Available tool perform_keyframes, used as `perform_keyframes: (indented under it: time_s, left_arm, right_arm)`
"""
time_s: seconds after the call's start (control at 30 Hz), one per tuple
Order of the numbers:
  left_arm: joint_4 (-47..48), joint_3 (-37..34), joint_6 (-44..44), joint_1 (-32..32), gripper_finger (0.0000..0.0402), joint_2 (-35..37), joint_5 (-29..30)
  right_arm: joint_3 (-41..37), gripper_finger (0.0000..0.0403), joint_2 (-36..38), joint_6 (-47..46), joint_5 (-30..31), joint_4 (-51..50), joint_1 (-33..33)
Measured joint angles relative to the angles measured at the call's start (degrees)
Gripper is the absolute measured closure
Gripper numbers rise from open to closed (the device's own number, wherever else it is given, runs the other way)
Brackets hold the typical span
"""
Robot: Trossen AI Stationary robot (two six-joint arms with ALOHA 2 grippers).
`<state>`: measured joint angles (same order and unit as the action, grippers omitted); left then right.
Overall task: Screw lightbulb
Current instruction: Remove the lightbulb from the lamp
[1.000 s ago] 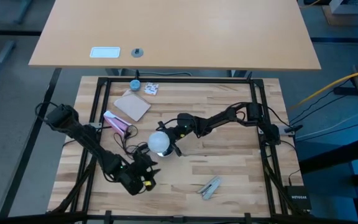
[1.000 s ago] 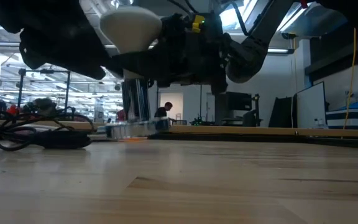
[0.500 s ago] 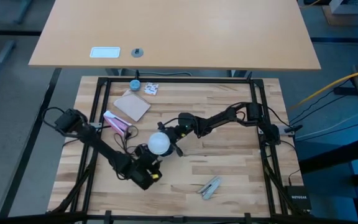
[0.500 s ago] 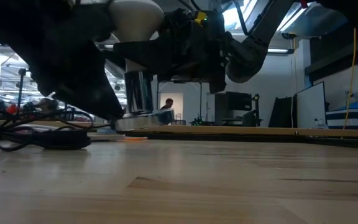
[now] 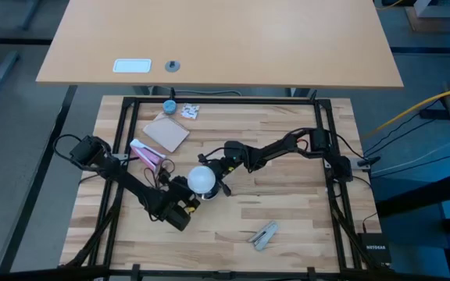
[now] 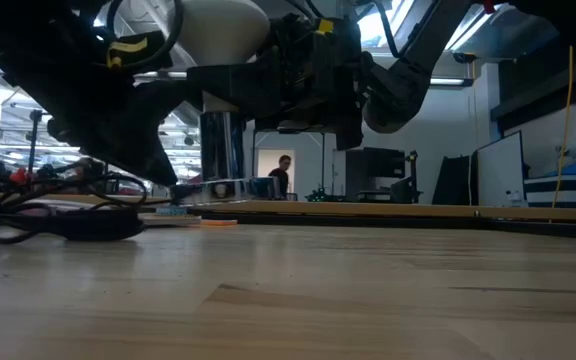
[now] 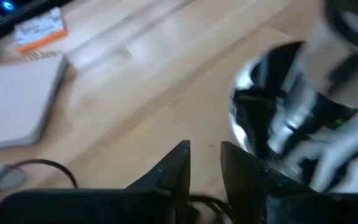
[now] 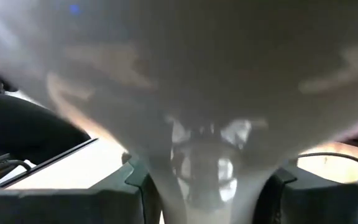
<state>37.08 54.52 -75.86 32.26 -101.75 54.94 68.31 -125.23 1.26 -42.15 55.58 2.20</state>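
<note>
2 grippers meet near the table's middle. The right gripper (image 5: 213, 175) is clamped around the lightbulb (image 5: 202, 179), its fingers (image 8: 138, 186) flanking the narrow neck in the right wrist view, globe up and long axis roughly upright above the shiny socket base (image 6: 218, 187). The left gripper (image 5: 182, 201), fingers (image 7: 173, 171) nearly together and holding nothing, sits just beside the bulb on its near-left side, pointing toward the base. Judged from this, the right arm holds the bulb still; the left is moving in on the base.
</note>
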Motion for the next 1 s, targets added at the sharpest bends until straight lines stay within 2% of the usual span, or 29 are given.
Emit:
perform_keyframes:
  time_s: [0.1,0.23,0.53,0.77,1.0]
  left_arm:
    - [1.4,0.0,-1.6,-0.1,0.0331,0.0,0.3]
    - [1.2,0.6,-4.1,1.4,0.0346,0.5,0.0]
    - [-0.2,2.4,-5.4,10.1,0.0375,7.3,-0.1]
    - [-5.3,2.5,-5.6,14.9,0.0367,8.5,-0.8]
    - [-5.1,2.4,-8.5,13.0,0.0334,8.5,0.0]
  right_arm:
    - [0.0,0.0237,0.0,0.0,0.1,0.0,0.0]
    - [0.0,0.0237,0.0,0.0,3.0,0.3,0.0]
    - [0.0,0.0237,0.0,-0.2,7.2,4.4,0.0]
    - [0.0,0.0237,0.0,-1.0,8.9,13.4,0.1]
    - [0.0,0.0237,0.0,-1.0,9.7,19.8,0.1]
